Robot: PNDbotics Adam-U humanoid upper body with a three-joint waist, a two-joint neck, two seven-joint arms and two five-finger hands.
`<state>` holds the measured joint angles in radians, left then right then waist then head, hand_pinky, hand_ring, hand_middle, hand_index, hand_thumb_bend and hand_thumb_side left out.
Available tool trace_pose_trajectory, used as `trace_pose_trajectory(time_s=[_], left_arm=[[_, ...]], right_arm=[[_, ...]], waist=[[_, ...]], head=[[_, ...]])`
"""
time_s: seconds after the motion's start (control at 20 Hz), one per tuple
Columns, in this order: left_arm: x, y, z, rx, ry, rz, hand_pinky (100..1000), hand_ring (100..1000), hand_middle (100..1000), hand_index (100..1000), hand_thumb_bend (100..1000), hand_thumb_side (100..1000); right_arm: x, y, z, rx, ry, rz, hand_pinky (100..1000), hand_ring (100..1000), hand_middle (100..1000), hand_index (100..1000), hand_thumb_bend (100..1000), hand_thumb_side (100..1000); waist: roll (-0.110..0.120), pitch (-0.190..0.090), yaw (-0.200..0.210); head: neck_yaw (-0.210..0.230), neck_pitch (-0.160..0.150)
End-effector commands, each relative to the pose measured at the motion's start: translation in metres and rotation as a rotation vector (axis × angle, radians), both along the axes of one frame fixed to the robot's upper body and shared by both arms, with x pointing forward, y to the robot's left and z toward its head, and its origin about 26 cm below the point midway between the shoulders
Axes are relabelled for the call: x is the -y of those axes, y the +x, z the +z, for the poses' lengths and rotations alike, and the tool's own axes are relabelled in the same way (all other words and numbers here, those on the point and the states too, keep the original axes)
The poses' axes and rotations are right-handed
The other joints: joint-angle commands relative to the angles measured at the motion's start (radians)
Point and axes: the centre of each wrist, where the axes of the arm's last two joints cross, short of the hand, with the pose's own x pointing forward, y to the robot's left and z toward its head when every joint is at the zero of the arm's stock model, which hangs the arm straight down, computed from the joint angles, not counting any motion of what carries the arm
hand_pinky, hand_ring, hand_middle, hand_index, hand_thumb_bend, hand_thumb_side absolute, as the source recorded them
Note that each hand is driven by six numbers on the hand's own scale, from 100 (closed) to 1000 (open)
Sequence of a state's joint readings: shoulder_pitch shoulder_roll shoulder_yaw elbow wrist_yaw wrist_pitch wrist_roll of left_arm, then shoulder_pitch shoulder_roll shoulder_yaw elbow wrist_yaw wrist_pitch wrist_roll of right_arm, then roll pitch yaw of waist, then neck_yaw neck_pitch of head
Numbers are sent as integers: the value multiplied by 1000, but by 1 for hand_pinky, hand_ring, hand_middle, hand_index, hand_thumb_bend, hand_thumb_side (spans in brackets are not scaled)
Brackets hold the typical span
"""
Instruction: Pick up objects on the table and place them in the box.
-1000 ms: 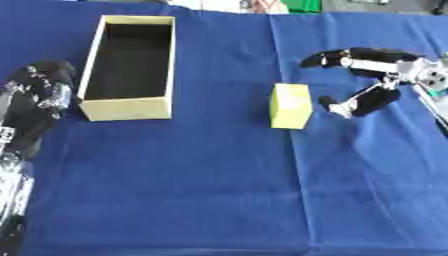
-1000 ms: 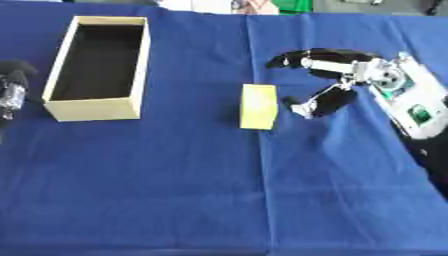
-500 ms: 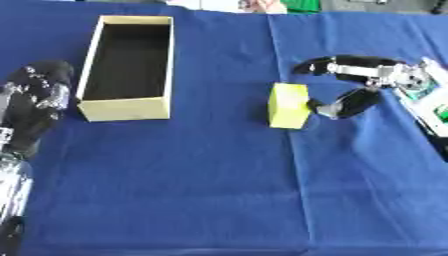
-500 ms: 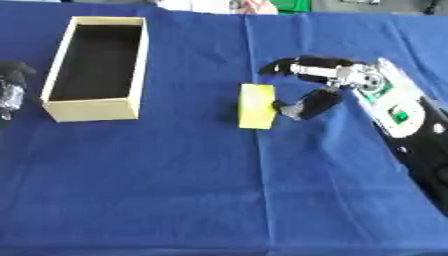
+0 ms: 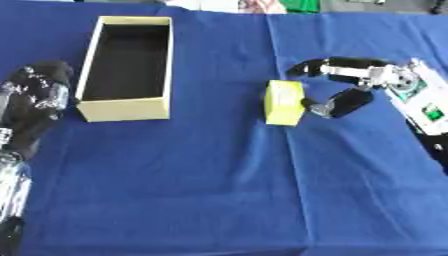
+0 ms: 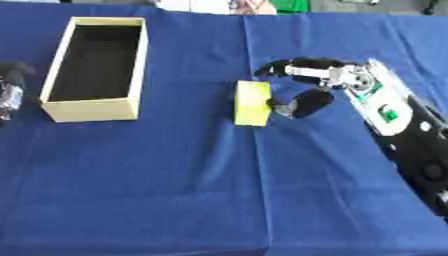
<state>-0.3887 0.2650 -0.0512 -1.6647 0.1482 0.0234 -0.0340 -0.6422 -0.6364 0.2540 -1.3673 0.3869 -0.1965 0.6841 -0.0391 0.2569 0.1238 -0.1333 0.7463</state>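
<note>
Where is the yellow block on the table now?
The yellow block lies near the middle of the blue table, right of the open box, with the right robot hand at its right side.

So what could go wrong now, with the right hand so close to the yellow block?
The right hand is open, its thumb at the block's right side and fingers above it. If it closes off-centre, the block may slide left or tip instead of being gripped. The box lies far left, so a long carry could drop it.

A deep blue cloth (image 5: 201, 190) covers the whole worktop, creased down the middle and lit evenly. Beyond its far edge show a strip of pale surface and a green shape (image 6: 289, 5), too blurred to identify.
</note>
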Motion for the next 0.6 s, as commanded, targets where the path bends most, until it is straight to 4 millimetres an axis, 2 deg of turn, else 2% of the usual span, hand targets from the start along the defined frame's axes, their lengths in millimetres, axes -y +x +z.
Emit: trace_pose_trajectory(time_s=[0.05,0.3,0.6], left_arm=[[-3,0,7,22,17,-3,548,824,656,704,100,246],[-3,0,7,22,16,-3,548,824,656,704,100,246],[-5,0,7,21,18,1,548,823,656,704,100,246]], right_arm=[[2,2,4,5,-26,-1,968,1000,970,1000,100,307],[1,1,7,8,-28,9,968,1000,970,1000,100,301],[3,-9,26,63,-14,29,967,1000,969,1000,100,277]], waist=[[2,-18,0],[2,-18,0],[-2,-20,-2]], head=[[-2,8],[-1,7],[4,9]])
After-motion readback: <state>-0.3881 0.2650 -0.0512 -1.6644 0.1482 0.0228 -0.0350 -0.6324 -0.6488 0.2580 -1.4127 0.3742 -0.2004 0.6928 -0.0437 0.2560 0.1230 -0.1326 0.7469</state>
